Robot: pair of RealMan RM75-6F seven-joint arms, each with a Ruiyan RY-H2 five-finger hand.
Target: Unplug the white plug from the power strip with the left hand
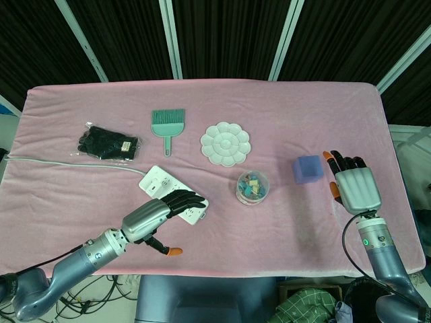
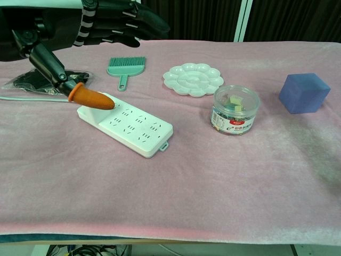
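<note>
The white power strip [image 1: 160,183] [image 2: 128,126] lies slanted on the pink cloth at front left, and its grey cord [image 1: 67,163] runs off to the left. The sockets that show in the chest view hold no plug, and I see no white plug in either view. My left hand [image 1: 163,208] [image 2: 106,24] hovers over the strip's near end with its dark fingers [image 1: 187,199] stretched out flat. Its orange-tipped thumb [image 2: 91,99] hangs apart below, close to the strip's left end. It holds nothing. My right hand [image 1: 353,183] hovers partly open at the right.
Behind the strip are a black packet [image 1: 108,143], a green brush [image 1: 166,126] and a white palette [image 1: 225,143]. A clear jar of clips [image 1: 252,186] stands right of the strip, with a blue cube [image 1: 308,169] further right beside my right hand.
</note>
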